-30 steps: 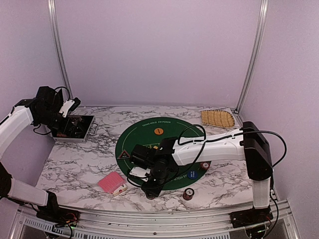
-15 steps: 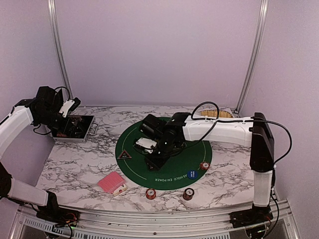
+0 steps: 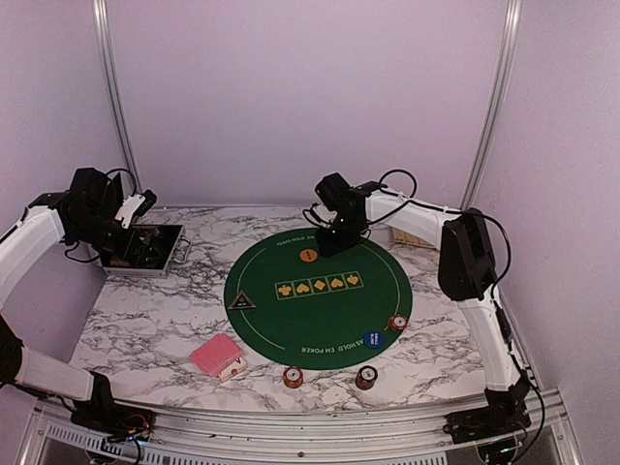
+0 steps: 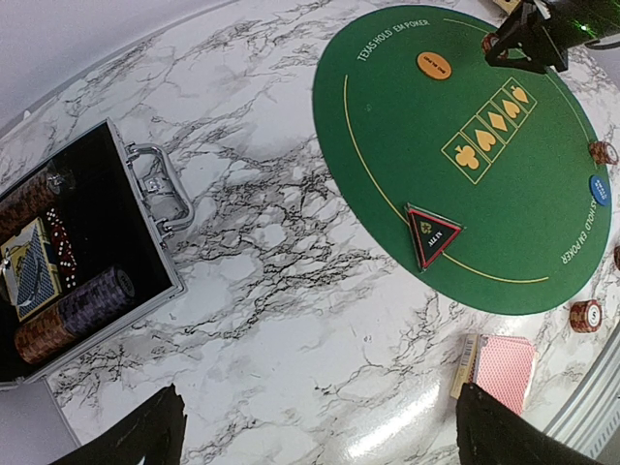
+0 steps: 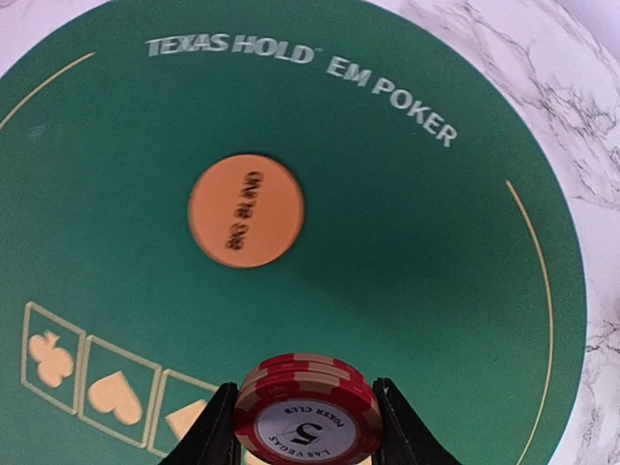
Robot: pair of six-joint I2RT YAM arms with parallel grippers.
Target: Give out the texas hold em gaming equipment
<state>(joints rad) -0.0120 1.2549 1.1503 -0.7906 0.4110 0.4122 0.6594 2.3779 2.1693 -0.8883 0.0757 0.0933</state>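
My right gripper (image 3: 334, 235) hangs over the far edge of the round green mat (image 3: 320, 310), shut on a small red-and-white chip stack (image 5: 308, 415). The orange round button (image 5: 245, 210) lies on the mat just left of it. The blue round button (image 3: 372, 339) and a chip stack (image 3: 397, 323) sit at the mat's near right. The dark triangular button (image 3: 241, 301) is at the mat's left edge. Two chip stacks (image 3: 293, 377) (image 3: 366, 377) stand on the marble in front. Red-backed cards (image 3: 217, 356) lie front left. My left gripper (image 4: 315, 441) is open and empty above the marble.
An open metal case (image 3: 145, 247) with chips, dice and cards stands at the left, under my left arm. A woven straw tray (image 3: 423, 231) lies at the back right, close behind my right arm. Walls and frame posts close the back and sides.
My right arm swung from the mat's front edge across the mat to its far side. A chip stack now shows where the gripper was. The left arm has not moved.
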